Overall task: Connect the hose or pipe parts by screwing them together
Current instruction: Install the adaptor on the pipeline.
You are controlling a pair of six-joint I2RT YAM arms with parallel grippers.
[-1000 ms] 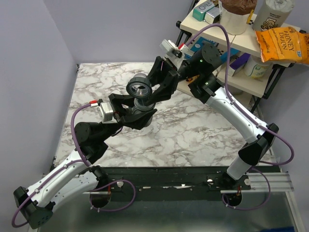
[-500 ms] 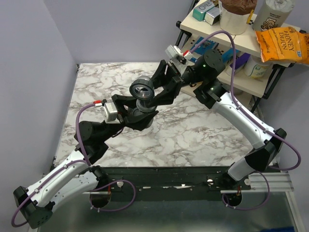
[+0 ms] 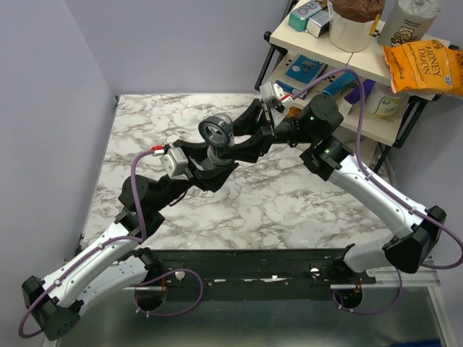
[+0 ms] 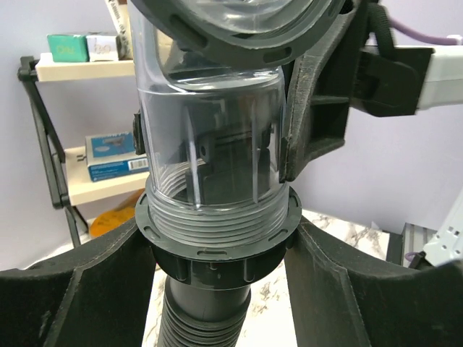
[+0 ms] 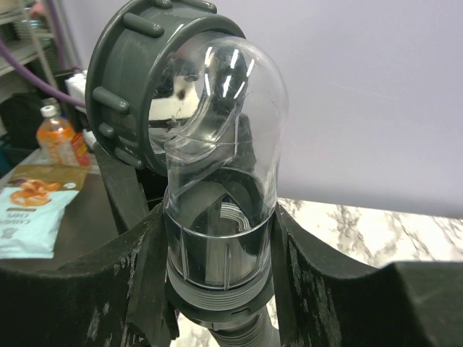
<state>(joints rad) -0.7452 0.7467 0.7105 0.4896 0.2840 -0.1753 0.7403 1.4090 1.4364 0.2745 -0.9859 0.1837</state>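
- Midair, at the centre of the overhead view, the clear elbow (image 3: pixel 215 132) stands threaded-end down in the collar nut (image 4: pixel 217 269) of the hose (image 4: pixel 206 325), with threads showing above the nut.
- Low in its own view, the left gripper (image 4: pixel 217 246) clamps that nut.
- Just above, the right gripper (image 5: pixel 221 275) straddles the elbow's barrel, fingers against both sides; I cannot tell if it pinches.
- Both jaws share one upright axis, so turning goes around it.

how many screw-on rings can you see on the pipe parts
2: a grey ring on the clear elbow's open top end, and a black nut joining the elbow to the ribbed hose. The hose's lower end is hidden, so another may exist.
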